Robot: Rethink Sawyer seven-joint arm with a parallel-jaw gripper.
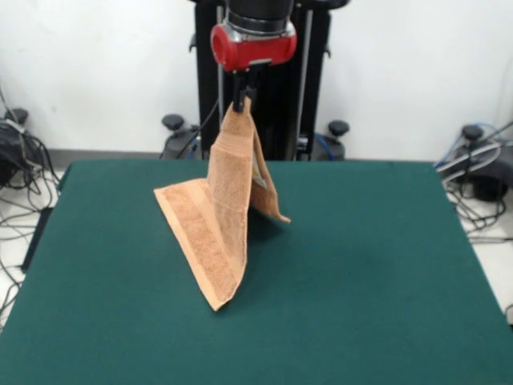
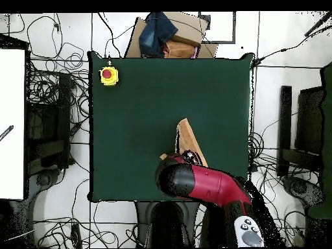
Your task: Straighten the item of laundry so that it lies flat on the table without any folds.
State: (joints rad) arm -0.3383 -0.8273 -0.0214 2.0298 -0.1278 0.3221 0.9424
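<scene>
The item of laundry is an orange-tan terry towel lifted by one corner into a tall, folded drape. Its lower corner and one flap still rest on the dark green table. My gripper hangs from the red wrist and is shut on the towel's top corner, well above the table's far middle. In the overhead view only a narrow strip of the towel shows beyond the red arm, which hides the gripper there. The table fills the middle of that view.
A yellow box with a red button sits on one table corner. A cardboard box with dark cloth lies just past the table's edge. Cables and equipment ring the table on the floor.
</scene>
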